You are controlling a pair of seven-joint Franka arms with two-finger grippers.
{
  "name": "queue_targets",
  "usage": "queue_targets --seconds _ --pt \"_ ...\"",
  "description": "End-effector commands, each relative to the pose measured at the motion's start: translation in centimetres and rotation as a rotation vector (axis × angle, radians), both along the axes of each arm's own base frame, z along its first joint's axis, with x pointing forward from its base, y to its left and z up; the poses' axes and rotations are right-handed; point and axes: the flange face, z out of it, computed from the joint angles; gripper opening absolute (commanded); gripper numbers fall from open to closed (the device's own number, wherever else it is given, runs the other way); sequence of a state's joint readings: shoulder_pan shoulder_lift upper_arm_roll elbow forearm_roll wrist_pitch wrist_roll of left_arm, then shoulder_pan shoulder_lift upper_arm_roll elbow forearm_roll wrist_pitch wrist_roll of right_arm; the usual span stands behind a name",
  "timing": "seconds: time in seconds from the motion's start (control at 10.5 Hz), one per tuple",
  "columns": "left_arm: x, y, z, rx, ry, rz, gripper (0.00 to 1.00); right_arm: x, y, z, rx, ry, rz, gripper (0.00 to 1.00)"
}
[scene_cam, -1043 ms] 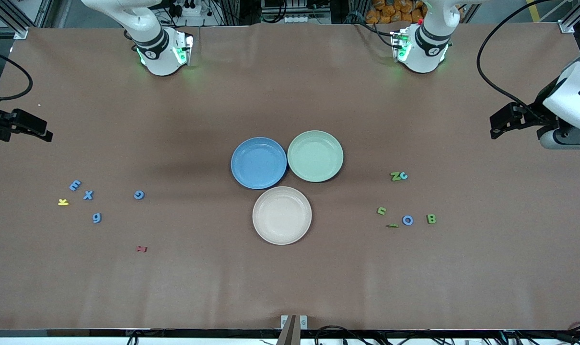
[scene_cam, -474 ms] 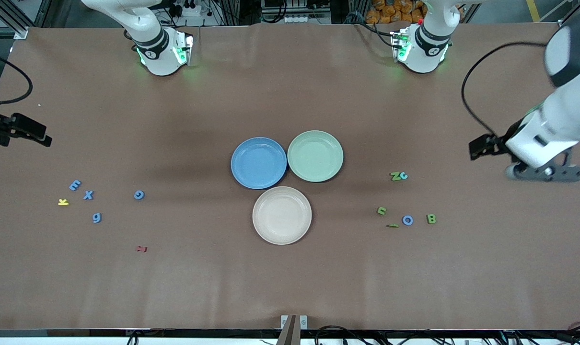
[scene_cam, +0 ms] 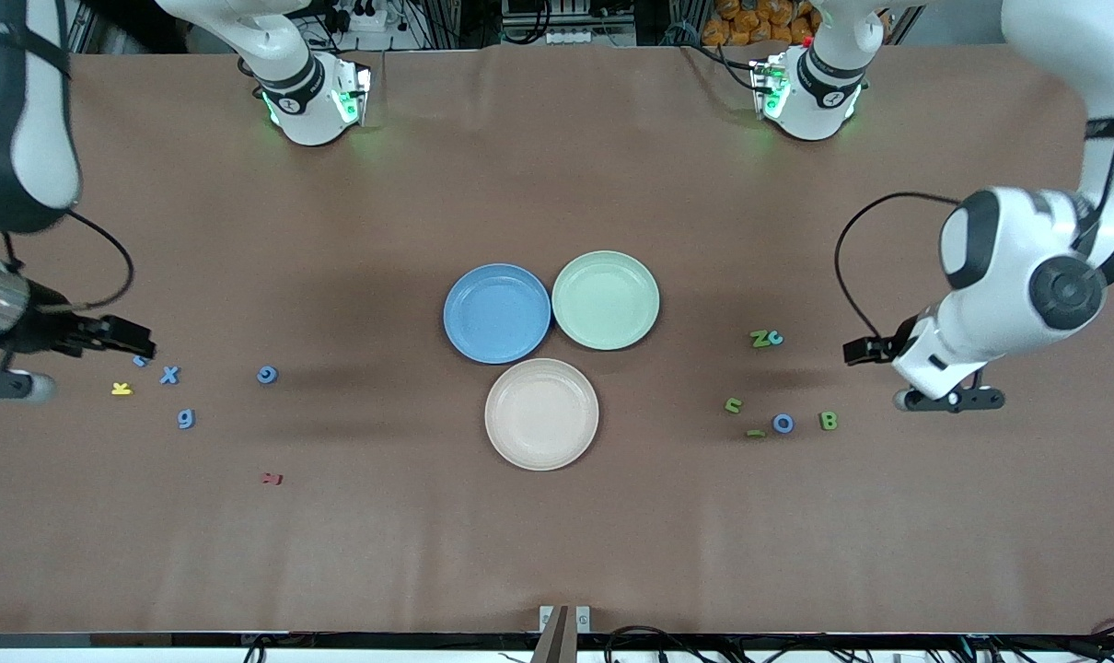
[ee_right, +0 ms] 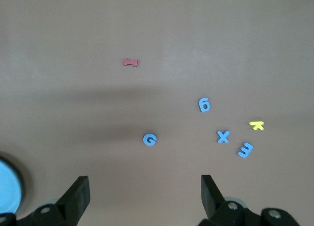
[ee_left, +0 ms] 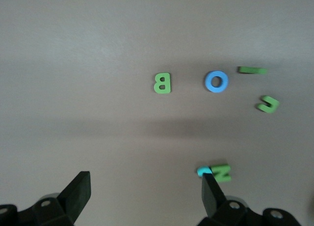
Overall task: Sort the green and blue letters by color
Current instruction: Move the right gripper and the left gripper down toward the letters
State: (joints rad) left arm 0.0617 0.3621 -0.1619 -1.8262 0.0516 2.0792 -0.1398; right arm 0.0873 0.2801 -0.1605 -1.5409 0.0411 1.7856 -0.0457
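Both arms are out over the worktop (scene_cam: 557,166), each above its own scatter of letters, and neither holds anything. The left gripper (ee_left: 144,199) hangs over the cluster toward the left arm's end, jaws spread wide and empty; the right gripper (ee_right: 144,199) is over the cluster at the right arm's end, jaws just as wide. That reads as two approaches lining up for a first pick.

Three plates sit touching in the middle: the blue plate (scene_cam: 496,313), the green plate (scene_cam: 606,300), and nearer the camera the cream plate (scene_cam: 541,413), all bare. My guess is that blue and green are the colour bins.

The count at the left arm's end: four green letters, B (ee_left: 162,83), Z (ee_left: 222,173), a curved piece (ee_left: 268,104) and a bar (ee_left: 252,70); two blue ones, O (ee_left: 216,81) and a small c (ee_left: 204,171) touching the Z.

At the right arm's end, four blues: E (ee_right: 245,149), X (ee_right: 223,136), 9 (ee_right: 204,105), G (ee_right: 149,139). The yellow K (ee_right: 256,125) and the dark red letter (ee_right: 130,63) are one each, and not ours to sort.
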Motion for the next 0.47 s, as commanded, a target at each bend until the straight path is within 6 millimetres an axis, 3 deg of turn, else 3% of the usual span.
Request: queue_targets --seconds 0.0,0.09,0.19,0.38 --pt "1.7 0.8 -5.2 0.013 -0.024 0.026 0.98 0.5 0.3 -7.9 0.015 -0.020 -0.001 1.00" --pt "2.1 0.7 -6.5 0.026 -0.046 0.009 0.97 -0.2 -0.1 -10.9 0.023 -0.032 -0.010 1.00" --pt "2.7 1.9 -7.8 0.012 -0.046 0.047 0.98 -0.9 0.7 -14.4 0.026 -0.054 -0.001 1.00" --pt "3.7 1.5 -9.1 0.010 -0.045 0.035 0.96 -2.3 1.9 -21.3 0.020 -0.121 0.013 1.00"
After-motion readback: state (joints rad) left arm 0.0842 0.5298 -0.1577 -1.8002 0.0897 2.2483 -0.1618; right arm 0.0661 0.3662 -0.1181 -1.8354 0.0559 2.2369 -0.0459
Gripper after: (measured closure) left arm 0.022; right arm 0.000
